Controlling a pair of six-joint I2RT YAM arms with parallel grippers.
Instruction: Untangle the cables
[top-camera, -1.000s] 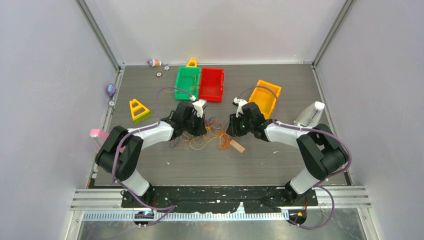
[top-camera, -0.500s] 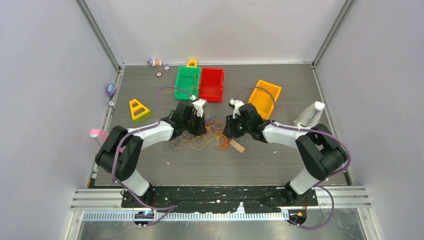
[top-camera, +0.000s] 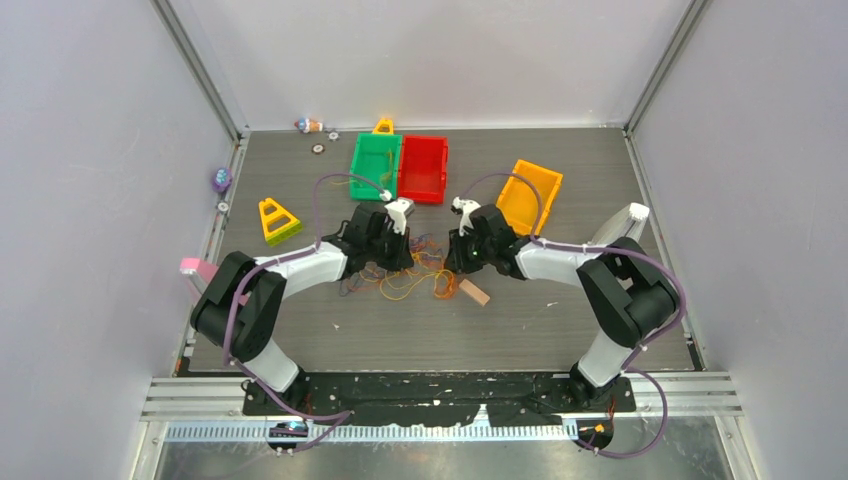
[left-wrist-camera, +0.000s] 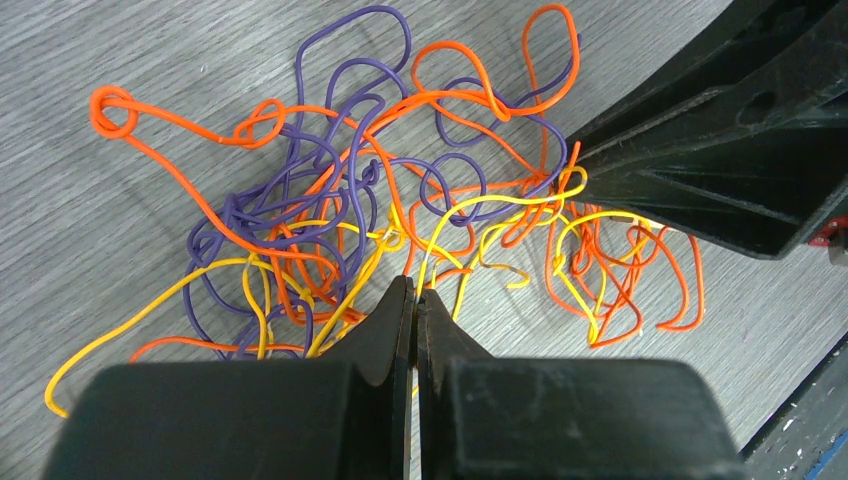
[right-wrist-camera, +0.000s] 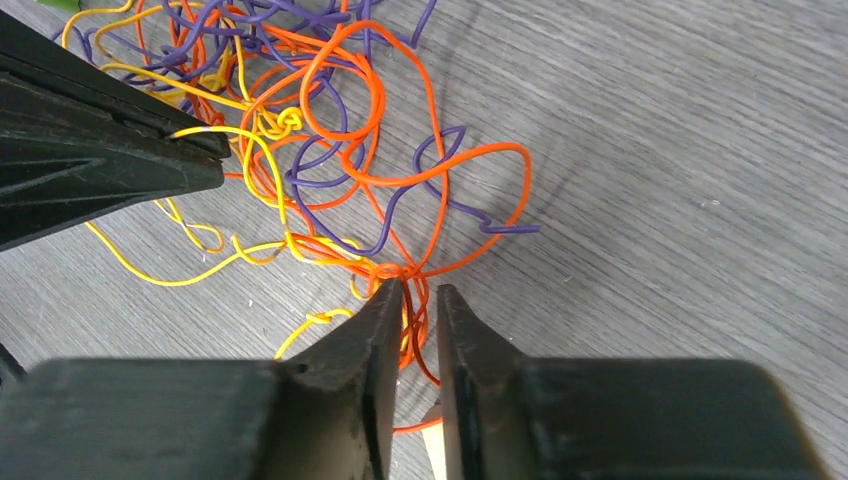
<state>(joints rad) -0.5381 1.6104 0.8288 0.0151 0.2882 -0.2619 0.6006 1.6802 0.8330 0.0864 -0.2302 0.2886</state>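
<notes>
The cables (top-camera: 412, 277) lie in one tangle of thin orange, yellow and purple wires on the grey table between my two grippers. In the left wrist view the tangle (left-wrist-camera: 360, 220) spreads just ahead of my left gripper (left-wrist-camera: 413, 287), whose jaws are pressed together with a yellow cable (left-wrist-camera: 470, 210) pinched at their tips. The right wrist view shows that gripper (right-wrist-camera: 212, 150) from the side, the yellow strand leaving its tip. My right gripper (right-wrist-camera: 418, 290) stands low at the tangle's right edge. Its jaws are a narrow gap apart, with a bunch of orange strands (right-wrist-camera: 412, 330) running between them.
A small wooden block (top-camera: 474, 292) lies just right of the tangle, under the right gripper. Green bin (top-camera: 376, 160) and red bin (top-camera: 423, 168) stand side by side at the back, an orange bin (top-camera: 530, 190) to their right. A yellow triangular piece (top-camera: 277, 220) sits at left.
My right gripper has moved left into the tangle's edge and its jaws have narrowed around orange strands. The left gripper has stayed put, still shut.
</notes>
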